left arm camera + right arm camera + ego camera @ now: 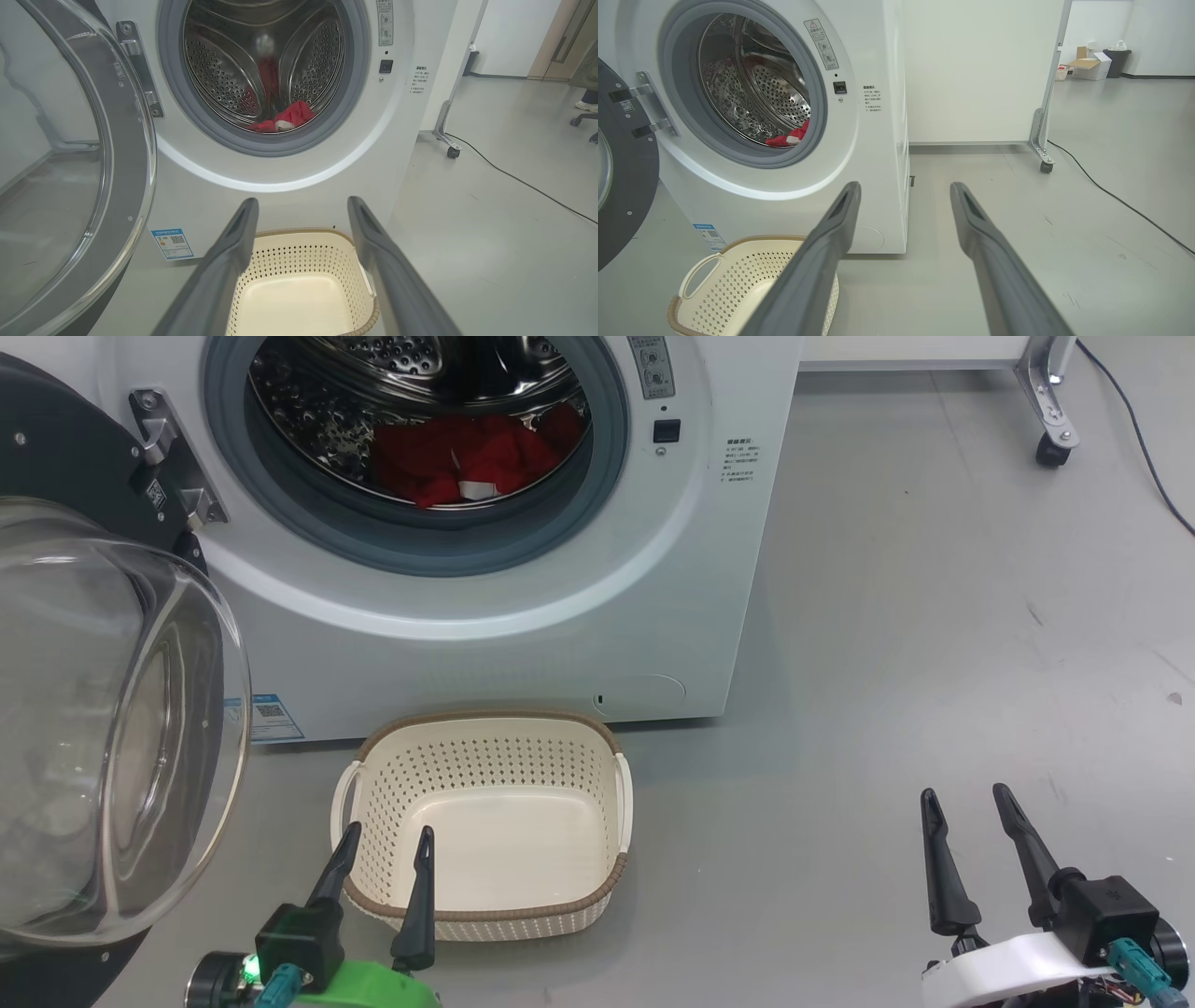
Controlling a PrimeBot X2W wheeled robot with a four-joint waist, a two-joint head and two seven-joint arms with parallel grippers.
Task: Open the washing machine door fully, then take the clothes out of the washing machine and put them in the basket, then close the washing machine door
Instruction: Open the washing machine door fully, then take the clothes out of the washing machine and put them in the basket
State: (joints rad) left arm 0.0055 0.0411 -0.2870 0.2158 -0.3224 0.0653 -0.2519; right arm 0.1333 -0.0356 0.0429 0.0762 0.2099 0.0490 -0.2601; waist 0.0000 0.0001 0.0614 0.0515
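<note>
While the washing machine door (103, 728) stands swung wide on its hinge (168, 457) at my left, I can look straight into the drum.

Door: broad glossy black rim and a bulging clear glass bowl turned toward the head camera. It hangs just beside the washing machine (523, 635).

Machine: white boxy front-loader with a grey rubber seal (420, 537) round the mouth and a blue sticker (266, 714) low on the front.

Clothes (467, 462): a bright red soft heap with a small white label showing. They lie at the bottom of the perforated steel drum, just behind the seal.

Basket (485, 770): cream perforated plastic with a brown woven-look rim and white side handles, its smooth bottom fully in sight. It sits on the grey floor (887, 663) directly in front of the machine, below the drum mouth.

Left gripper (389, 829): fingers spread apart and unloaded, with the tips at the basket's near left corner.

Right gripper (963, 791): fingers likewise apart and unloaded, over bare floor well to the right of the basket and machine.
</note>
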